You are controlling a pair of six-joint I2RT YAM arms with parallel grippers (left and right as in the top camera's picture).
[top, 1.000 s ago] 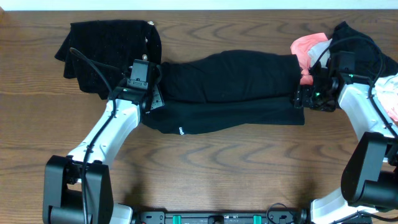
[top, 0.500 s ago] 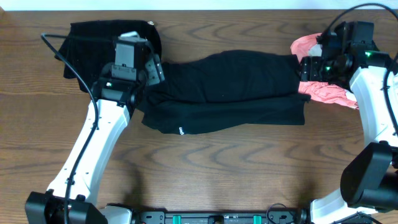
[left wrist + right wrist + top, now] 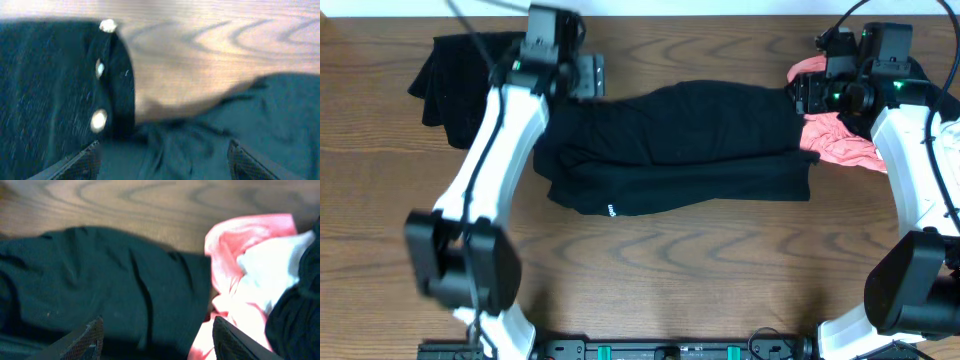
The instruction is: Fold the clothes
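Between the left pincer and the right pincer, the black shirt lies stretched sideways on the wooden surface, folded lengthwise into a long band with its small white logo at the near edge, closer to the left pincer. Both pincers stand at the far corners of the shirt, one at each end. In the left wrist view the left pincer is open, its fingertips spread wide with nothing between them, over rumpled black cloth. Just to its outer side lies a dark buttoned garment, its pale buttons in a row along the edge; bare wood shows beyond. In the right wrist view the right pincer is likewise open and holds nothing, above the shirt's end. Immediately to its outer side a pink garment touches the shirt's edge, with white cloth on it and more black fabric past that.
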